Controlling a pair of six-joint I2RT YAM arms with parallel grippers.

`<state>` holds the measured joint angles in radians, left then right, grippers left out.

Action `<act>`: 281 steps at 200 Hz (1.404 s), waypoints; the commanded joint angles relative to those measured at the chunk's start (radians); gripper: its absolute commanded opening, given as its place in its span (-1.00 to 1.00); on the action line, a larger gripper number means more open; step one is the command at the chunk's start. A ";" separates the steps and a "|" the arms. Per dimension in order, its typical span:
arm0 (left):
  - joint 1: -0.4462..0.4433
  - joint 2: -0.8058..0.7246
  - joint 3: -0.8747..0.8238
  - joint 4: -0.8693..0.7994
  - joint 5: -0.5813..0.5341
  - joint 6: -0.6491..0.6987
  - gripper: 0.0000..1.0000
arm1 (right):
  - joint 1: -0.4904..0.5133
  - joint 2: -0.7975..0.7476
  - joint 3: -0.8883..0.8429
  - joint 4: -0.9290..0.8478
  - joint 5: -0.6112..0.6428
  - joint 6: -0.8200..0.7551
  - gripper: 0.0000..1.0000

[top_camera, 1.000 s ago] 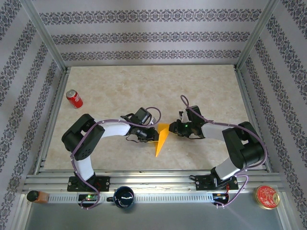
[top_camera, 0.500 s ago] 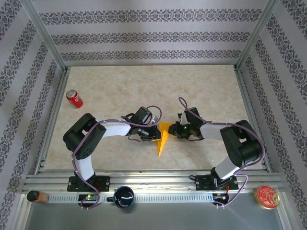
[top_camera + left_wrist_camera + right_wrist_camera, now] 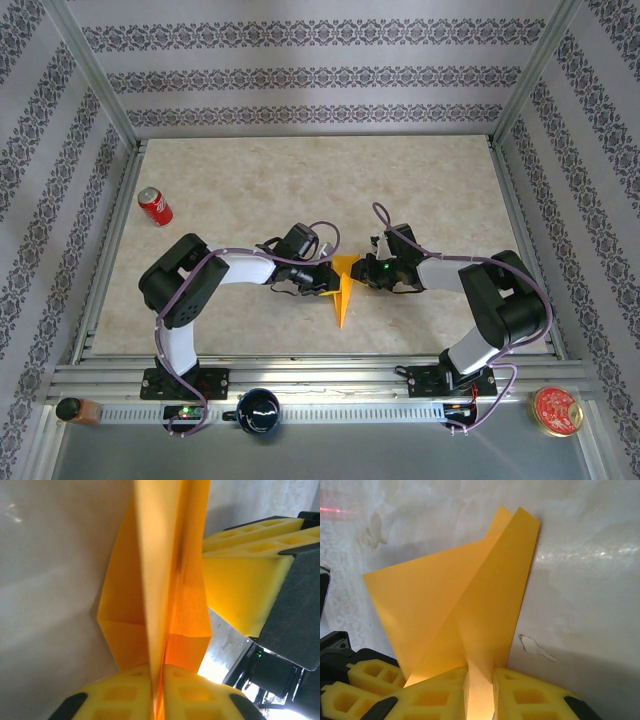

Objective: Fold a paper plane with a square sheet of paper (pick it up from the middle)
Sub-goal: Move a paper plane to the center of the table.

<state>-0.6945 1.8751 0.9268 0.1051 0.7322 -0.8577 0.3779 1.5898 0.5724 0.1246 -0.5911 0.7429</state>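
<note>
1 grip on paper plane (image 3: 343,300): left hand (image 3: 156,695); right hand (image 3: 480,685) part open around it; long axis near-far, nose toward arm bases.

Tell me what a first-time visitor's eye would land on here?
The bright orange-yellow paper plane at the middle of the marble-patterned table grabs attention first. It is pinched by the left gripper, with the right gripper part open around it, both with chunky yellow fingers. After that, the red soda can stands out, alone near the table's left edge.
</note>
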 commanded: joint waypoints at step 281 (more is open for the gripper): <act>-0.025 -0.122 0.192 -0.537 -0.434 0.116 -1.00 | 0.145 0.102 0.177 -0.011 -0.055 0.066 -0.36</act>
<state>-0.7071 1.7420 1.0874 -0.3878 0.2985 -0.7635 0.5152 1.6676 0.7311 0.1272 -0.6846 0.8101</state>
